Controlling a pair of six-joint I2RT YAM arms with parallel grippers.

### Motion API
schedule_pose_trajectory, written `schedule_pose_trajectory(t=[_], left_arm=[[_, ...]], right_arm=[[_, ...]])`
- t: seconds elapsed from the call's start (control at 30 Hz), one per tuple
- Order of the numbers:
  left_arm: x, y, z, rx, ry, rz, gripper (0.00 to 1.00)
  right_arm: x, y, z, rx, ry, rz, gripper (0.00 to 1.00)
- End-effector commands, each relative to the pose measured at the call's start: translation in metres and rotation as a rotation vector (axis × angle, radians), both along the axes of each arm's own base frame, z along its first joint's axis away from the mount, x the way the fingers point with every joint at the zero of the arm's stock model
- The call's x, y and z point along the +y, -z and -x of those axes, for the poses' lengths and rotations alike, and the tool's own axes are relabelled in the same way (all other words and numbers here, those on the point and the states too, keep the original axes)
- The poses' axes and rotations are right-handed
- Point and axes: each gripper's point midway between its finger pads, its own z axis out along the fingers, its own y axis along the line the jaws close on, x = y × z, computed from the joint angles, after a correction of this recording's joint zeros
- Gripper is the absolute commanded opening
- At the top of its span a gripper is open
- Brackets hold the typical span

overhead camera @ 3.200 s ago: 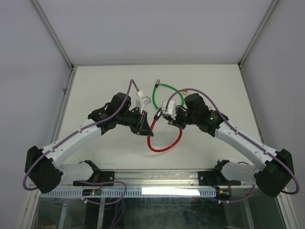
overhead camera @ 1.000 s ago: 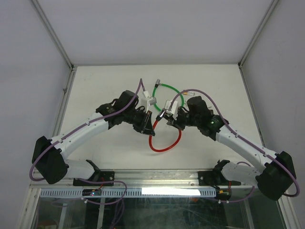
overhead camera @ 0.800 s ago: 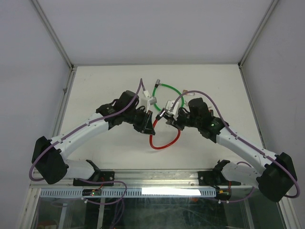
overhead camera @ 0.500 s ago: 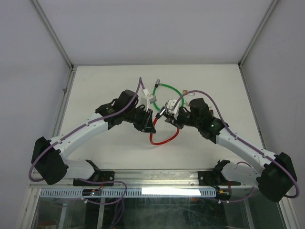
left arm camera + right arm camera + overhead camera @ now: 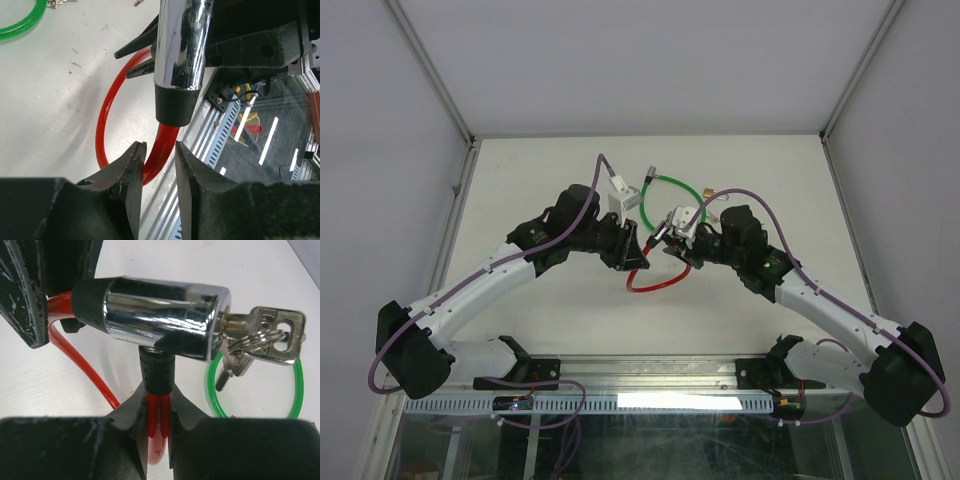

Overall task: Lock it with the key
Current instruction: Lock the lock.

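Chrome lock barrel [image 5: 165, 320] rides my right gripper [image 5: 156, 397], clamped on the red cable [image 5: 104, 125]. The left gripper [image 5: 159, 150] straddles it, grip unclear. If slack, the barrel twists with the key [image 5: 262, 330].

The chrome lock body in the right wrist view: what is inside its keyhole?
A silver key sits in the chrome lock body; only its head and the key ring show. Its blade is covered by the body, so its depth cannot be seen.

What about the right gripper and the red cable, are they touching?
Touching. In the right wrist view the right gripper pinches the red cable from both sides, below its black collar.
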Motion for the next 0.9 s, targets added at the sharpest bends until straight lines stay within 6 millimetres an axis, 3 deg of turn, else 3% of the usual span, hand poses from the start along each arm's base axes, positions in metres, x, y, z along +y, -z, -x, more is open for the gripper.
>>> schedule_pose_trajectory(t=[0.0,0.43,0.7,0.87], left_arm=[[-0.013,-0.036,0.0,-0.093,0.036,0.119,0.3],[-0.017,-0.042,-0.004,-0.084,0.022,0.138,0.3],[-0.02,-0.028,-0.002,-0.019,0.069,0.068,0.01],[-0.021,-0.012,0.0,0.029,0.108,0.005,0.0]], right_arm=[[0.006,-0.025,-0.004,-0.068,-0.003,-0.075,0.0],[0.008,-0.02,0.0,-0.053,-0.032,-0.071,0.0],[0.01,-0.016,0.002,-0.072,-0.046,-0.1,0.0],[0.012,-0.009,0.0,-0.149,-0.053,-0.149,0.0]])
